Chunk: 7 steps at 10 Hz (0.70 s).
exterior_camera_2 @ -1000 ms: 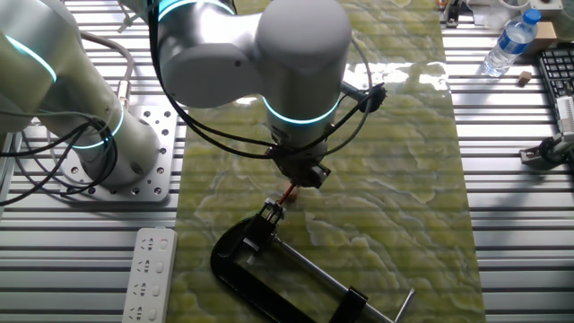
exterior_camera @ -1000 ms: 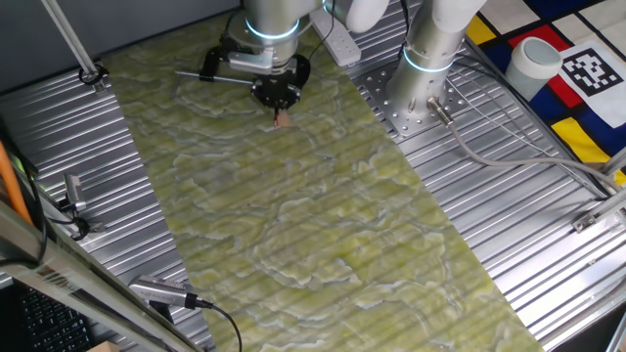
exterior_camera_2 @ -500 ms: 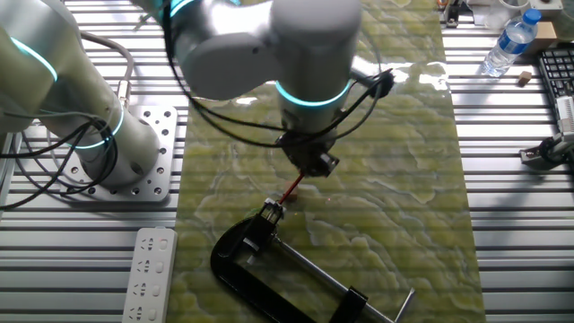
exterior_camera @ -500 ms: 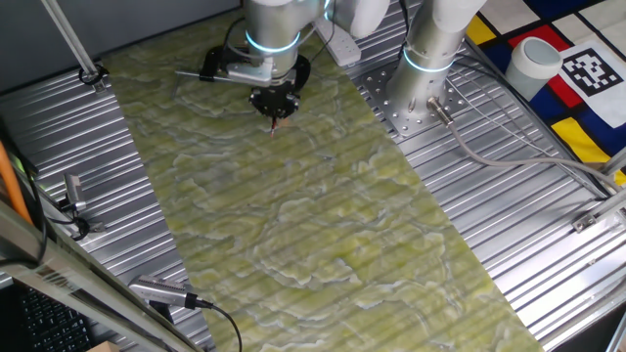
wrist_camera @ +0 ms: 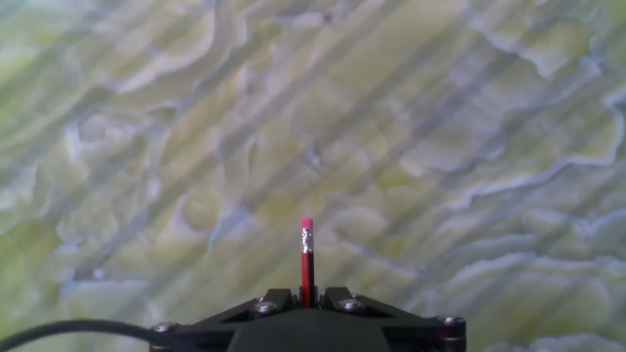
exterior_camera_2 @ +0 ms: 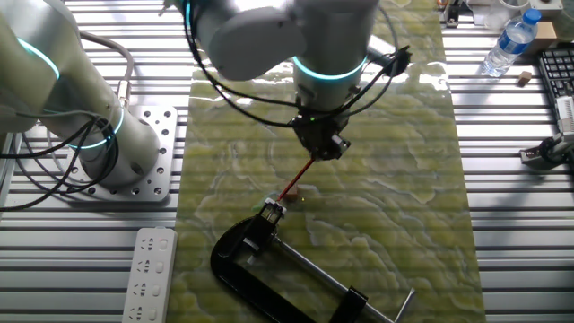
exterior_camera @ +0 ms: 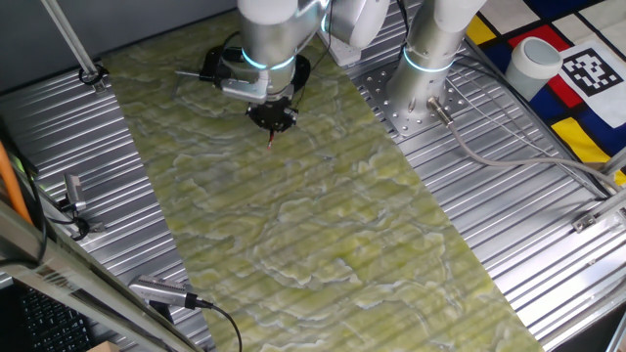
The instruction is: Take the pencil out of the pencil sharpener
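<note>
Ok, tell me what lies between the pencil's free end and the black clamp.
Only a short bare strip of green mat, seen in the other fixed view; the end effector holds the pencil.

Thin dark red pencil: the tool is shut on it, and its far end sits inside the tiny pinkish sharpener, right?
No: the tool is shut on the thin dark red pencil, but its far end is outside the tiny pinkish sharpener; see the hand view.
</note>
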Available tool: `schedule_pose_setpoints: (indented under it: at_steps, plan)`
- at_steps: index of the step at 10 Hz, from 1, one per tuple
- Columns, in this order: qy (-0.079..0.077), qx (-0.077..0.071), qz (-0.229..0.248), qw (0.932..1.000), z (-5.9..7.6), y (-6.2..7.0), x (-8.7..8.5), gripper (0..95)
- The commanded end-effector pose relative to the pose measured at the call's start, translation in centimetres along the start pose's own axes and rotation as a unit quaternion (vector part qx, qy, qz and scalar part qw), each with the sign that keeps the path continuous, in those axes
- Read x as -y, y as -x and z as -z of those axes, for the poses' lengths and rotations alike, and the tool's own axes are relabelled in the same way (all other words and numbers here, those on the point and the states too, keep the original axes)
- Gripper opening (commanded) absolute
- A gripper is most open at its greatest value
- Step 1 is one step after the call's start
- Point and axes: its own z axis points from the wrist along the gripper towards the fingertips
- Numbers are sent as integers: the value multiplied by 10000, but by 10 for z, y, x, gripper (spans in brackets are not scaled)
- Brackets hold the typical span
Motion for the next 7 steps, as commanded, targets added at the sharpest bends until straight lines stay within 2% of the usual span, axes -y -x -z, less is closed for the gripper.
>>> schedule_pose_setpoints:
  at_steps: [1, 2, 3, 4, 5, 7]
  plan:
    - [8, 18, -2, 10000, 4, 2, 0, 0]
    - [-4, 41, -5, 10000, 5, 3, 0, 0]
    - [6, 73, 24, 10000, 6, 4, 1, 190]
    - [6, 75, 32, 10000, 6, 4, 1, 190]
    - [7, 76, 42, 10000, 6, 5, 1, 380]
    - [14, 51, -1, 10000, 7, 5, 1, 380]
